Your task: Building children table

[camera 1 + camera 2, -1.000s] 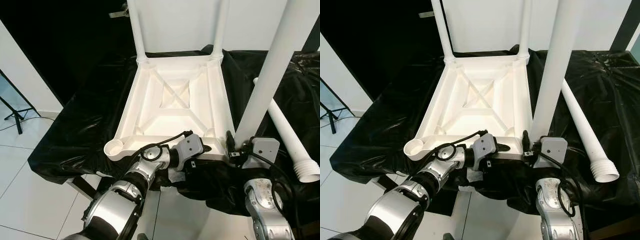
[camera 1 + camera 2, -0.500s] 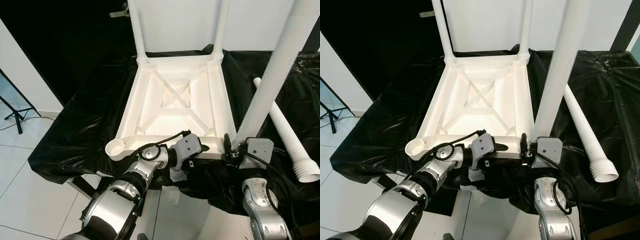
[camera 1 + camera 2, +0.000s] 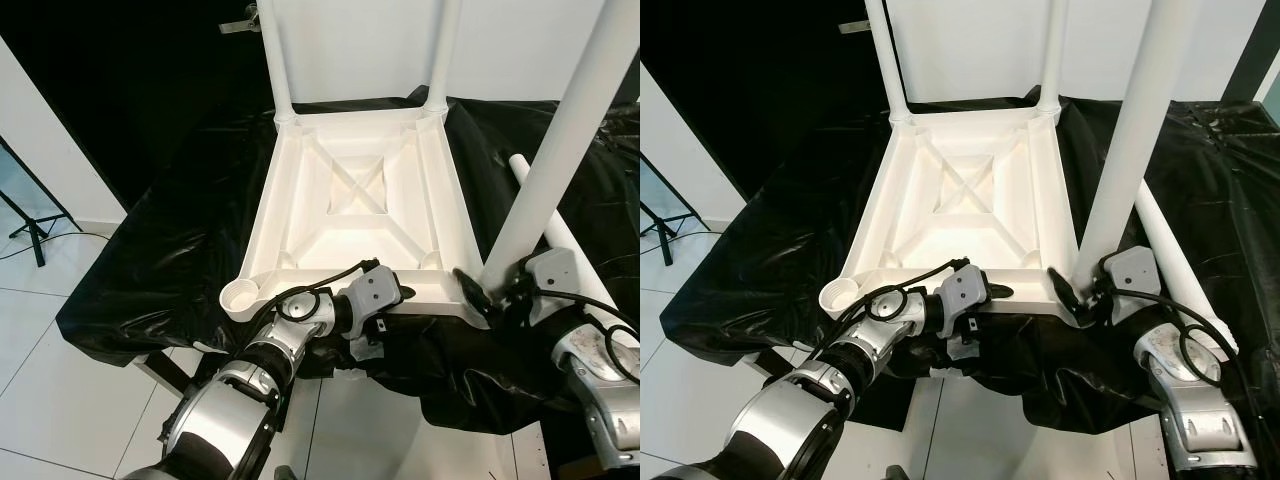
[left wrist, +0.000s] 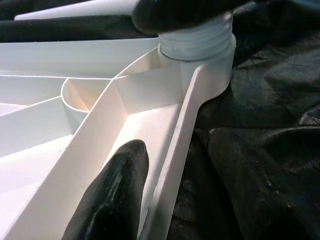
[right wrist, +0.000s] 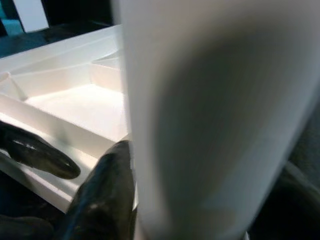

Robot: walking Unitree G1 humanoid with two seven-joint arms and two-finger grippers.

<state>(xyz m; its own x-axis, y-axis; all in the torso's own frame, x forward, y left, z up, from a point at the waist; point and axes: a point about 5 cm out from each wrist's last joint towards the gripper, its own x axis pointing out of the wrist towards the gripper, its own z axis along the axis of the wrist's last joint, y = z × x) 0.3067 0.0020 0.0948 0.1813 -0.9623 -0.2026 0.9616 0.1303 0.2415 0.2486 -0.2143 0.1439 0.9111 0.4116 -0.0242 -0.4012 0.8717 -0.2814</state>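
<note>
We see the white tabletop lying upside down on black sheeting, 2 legs already standing at its far corners. Our left gripper reaches in low and pinches the near rim. Our right gripper is open around the base of a third leg — upright, seated in the near right corner socket.

My table top, lying upside down, is plain white, and so are its legs and the loose leg on the right. The sheet under it is glossy black, the floor tiles at near left are white. My arms are silver with grey wrist blocks, and my left gripper and right gripper have black fingers.
</note>
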